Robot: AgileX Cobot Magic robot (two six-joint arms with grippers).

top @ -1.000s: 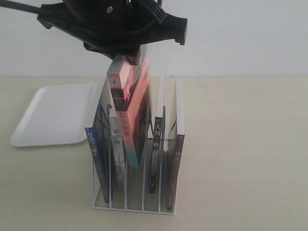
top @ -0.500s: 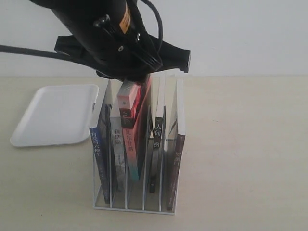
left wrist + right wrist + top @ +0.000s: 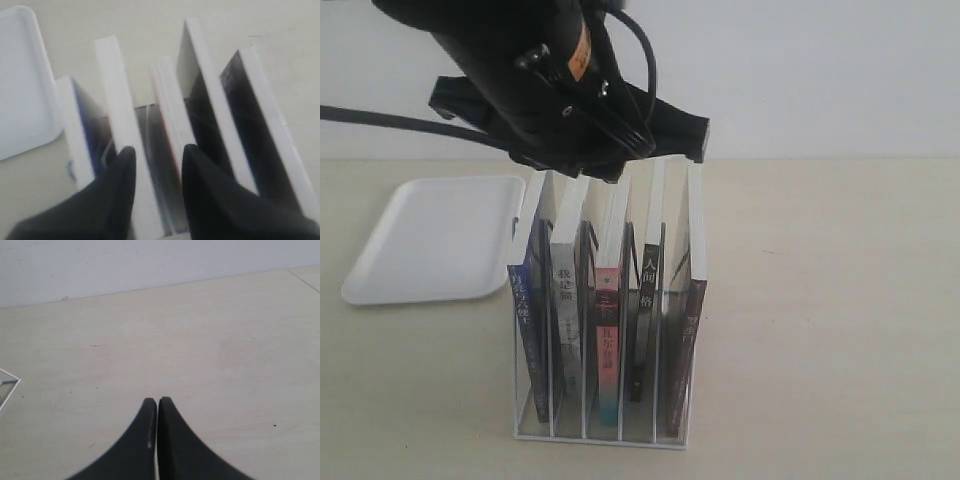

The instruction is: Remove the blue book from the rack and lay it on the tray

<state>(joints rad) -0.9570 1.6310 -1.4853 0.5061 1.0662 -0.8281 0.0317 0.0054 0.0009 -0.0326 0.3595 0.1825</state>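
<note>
- Left gripper (image 3: 610,170): black, poised just over the top edges of the books. The fingers (image 3: 125,180) stand apart with a clear gap and hold nothing. The gap is above the space between the grey and red books, with the right finger over the red book (image 3: 607,340); whether a pad brushes it cannot be told.
- Red book: a second ago it hung high out of the rack (image 3: 600,432) in this gripper, and half a second ago it was partly lowered. It now sits fully down in the middle slot, level with its neighbours.
- Meaning of the change: as I read it, the wrong volume has been put back. That frees the hand, but the task itself has not advanced.
- Blue book (image 3: 525,325): stands in the end slot nearest the tray, untouched, two slots over from the red book.
- Blue book, orientation: it stands on its lower edge with its long axis close to vertical. The lettered spine faces the front of the rack, the white page edges face up, and the covers face sideways, one toward the tray.
- Tray (image 3: 420,240): white and lying flat on the table (image 3: 820,300), beside the rack on the blue book's side, with nothing on it.
- Likely next move: shift sideways to the end slot and grip the blue book's top edge.
- Right gripper (image 3: 157,404): fingers pressed together and carrying nothing, over bare table away from the work.
</note>
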